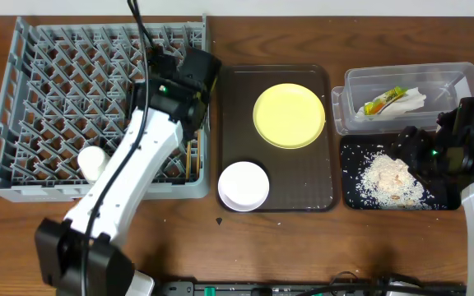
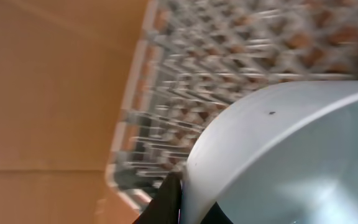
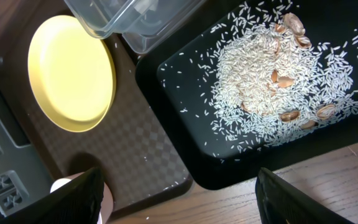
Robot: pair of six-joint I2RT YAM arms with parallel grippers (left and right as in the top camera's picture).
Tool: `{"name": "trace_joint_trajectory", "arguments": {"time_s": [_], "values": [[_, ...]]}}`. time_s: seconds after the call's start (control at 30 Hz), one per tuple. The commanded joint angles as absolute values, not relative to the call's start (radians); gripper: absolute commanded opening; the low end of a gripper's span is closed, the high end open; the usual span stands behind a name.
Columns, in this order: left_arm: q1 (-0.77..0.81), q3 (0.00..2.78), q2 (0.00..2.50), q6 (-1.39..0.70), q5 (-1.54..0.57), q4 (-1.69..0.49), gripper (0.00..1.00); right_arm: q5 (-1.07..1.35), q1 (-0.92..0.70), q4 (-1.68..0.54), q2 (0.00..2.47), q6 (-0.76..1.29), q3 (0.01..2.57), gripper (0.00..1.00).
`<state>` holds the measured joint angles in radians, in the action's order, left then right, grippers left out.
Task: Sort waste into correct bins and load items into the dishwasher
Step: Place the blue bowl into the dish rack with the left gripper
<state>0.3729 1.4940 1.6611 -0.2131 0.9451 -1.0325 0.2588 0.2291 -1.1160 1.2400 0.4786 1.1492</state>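
Gripping the light blue bowl (image 2: pixel 291 143) by its rim with the left fingers (image 2: pixel 168 202), just above the grey dish rack (image 1: pixel 48 99), near its right edge. Holding the right fingers (image 3: pixel 79 199) wide apart on nothing, well right of the rack, over the black tray (image 3: pixel 185 74) of rice grains (image 3: pixel 260 68). Inside the rack, a white cup (image 1: pixel 93 160); along its right wall, chopsticks (image 1: pixel 192 160).

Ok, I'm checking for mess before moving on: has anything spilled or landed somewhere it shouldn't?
Little stands out. The rice is scattered but lies nearly all inside the black tray. One small dark speck lies on the table just in front of the brown serving tray.
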Motion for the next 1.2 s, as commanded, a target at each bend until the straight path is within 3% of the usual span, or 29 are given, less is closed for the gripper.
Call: {"name": "trace_joint_trajectory", "arguments": {"time_s": [0.0, 0.13, 0.33, 0.8, 0.93, 1.07, 1.17], "values": [[0.332, 1.482, 1.731, -0.226, 1.165, -1.007, 0.07, 0.267, 0.227, -1.116, 1.237, 0.463, 1.148, 0.76], [0.31, 1.482, 1.816, -0.226, 1.185, -0.962, 0.07, 0.267, 0.227, -1.116, 1.237, 0.463, 1.148, 0.76], [0.31, 1.482, 1.939, -0.226, 1.397, -0.93, 0.08, 0.267, 0.227, -1.116, 1.237, 0.463, 1.148, 0.76], [0.379, 1.482, 2.035, -0.246, 1.168, -0.933, 0.11, 0.267, 0.227, -1.111, 1.237, 0.463, 1.148, 0.77], [0.432, 1.482, 2.035, -0.246, 1.151, -0.937, 0.17, 0.267, 0.227, -1.111, 1.237, 0.463, 1.148, 0.77], [0.48, 1.482, 2.027, -0.245, 1.106, -0.938, 0.53, 0.267, 0.227, -1.111, 1.237, 0.463, 1.148, 0.77], [0.516, 1.484, 1.996, -0.245, 0.975, -0.942, 0.58, 0.267, 0.227, -1.111, 1.237, 0.463, 1.148, 0.77]]}}
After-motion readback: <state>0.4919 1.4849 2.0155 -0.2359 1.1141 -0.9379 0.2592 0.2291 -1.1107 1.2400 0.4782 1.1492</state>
